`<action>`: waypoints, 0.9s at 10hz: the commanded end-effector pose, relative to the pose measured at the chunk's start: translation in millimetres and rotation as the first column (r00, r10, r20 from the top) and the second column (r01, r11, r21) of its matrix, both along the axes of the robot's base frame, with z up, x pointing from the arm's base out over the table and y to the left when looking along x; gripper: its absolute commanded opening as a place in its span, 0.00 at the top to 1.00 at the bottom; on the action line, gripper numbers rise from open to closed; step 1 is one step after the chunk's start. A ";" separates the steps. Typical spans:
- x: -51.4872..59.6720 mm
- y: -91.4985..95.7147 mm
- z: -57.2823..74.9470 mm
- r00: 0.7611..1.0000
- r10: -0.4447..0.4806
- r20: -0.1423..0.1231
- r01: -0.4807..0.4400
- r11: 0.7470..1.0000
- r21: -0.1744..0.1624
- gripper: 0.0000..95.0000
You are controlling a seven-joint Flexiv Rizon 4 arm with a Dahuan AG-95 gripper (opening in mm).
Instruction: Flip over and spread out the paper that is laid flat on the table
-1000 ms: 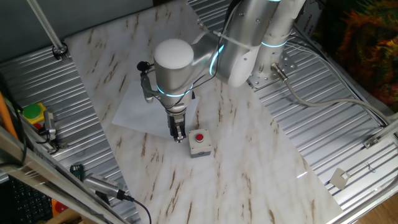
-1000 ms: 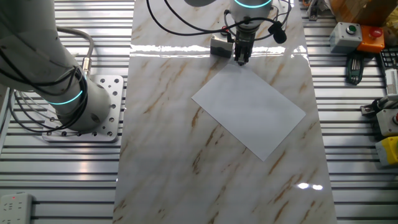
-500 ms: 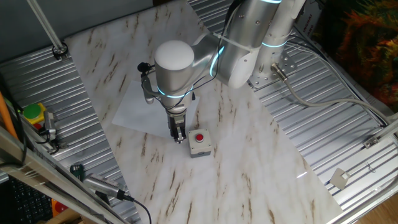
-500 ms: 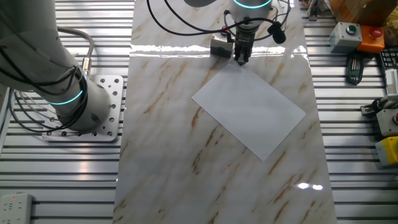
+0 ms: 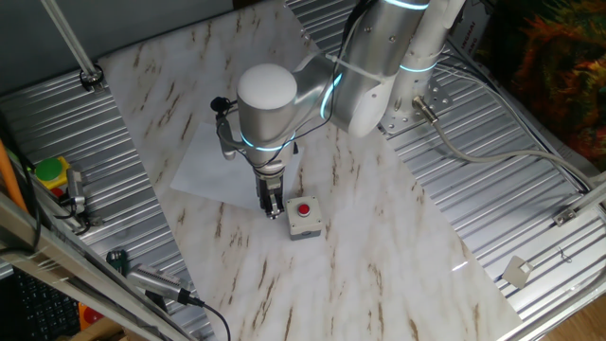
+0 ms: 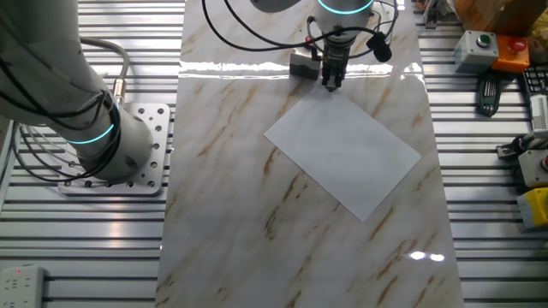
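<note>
The paper (image 6: 342, 154) is a plain white sheet lying flat on the marble-look table (image 6: 231, 214), turned diagonally. In one fixed view the arm covers much of the paper (image 5: 204, 166). My gripper (image 6: 330, 84) points straight down at the paper's far corner, next to the grey button box. Its fingers look pressed together, with the tips low at the sheet's corner. Whether the corner is pinched between them does not show. The same gripper (image 5: 272, 210) sits just left of the red button.
A small grey box with a red button (image 5: 304, 216) stands right beside the gripper and also shows as a grey box (image 6: 303, 64). Ribbed metal panels (image 6: 488, 214) flank the table. The arm's base (image 6: 103, 145) stands at the left. Tools and button boxes (image 6: 479, 47) lie at the right.
The arm's wrist has shifted very slightly. The paper and the button box have not moved.
</note>
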State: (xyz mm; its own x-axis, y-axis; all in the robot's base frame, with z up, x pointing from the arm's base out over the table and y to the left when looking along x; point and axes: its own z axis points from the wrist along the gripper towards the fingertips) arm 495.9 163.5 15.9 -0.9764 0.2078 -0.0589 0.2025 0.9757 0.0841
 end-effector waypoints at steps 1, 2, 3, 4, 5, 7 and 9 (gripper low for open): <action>-0.7 -0.8 0.0 1.000 0.001 0.003 -0.001 1.000 -0.002 0.80; -1.0 -0.8 -0.6 1.000 0.002 0.005 -0.002 1.000 -0.003 0.80; -1.4 -0.9 -1.5 1.000 0.003 0.009 -0.003 1.000 -0.006 0.80; -1.6 -1.0 -2.8 1.000 0.002 0.013 -0.002 1.000 -0.005 1.00; -2.2 -1.2 -4.1 1.000 0.004 0.016 -0.004 1.000 -0.004 1.00; -2.2 -1.1 -4.9 1.000 0.007 0.013 -0.007 1.000 -0.004 1.00; -2.2 -1.1 -4.9 1.000 0.013 0.006 -0.013 1.000 -0.004 1.00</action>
State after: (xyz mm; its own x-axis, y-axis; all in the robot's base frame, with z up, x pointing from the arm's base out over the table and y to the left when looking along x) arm 493.9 162.5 11.6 -0.9790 0.1937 -0.0639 0.1883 0.9788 0.0807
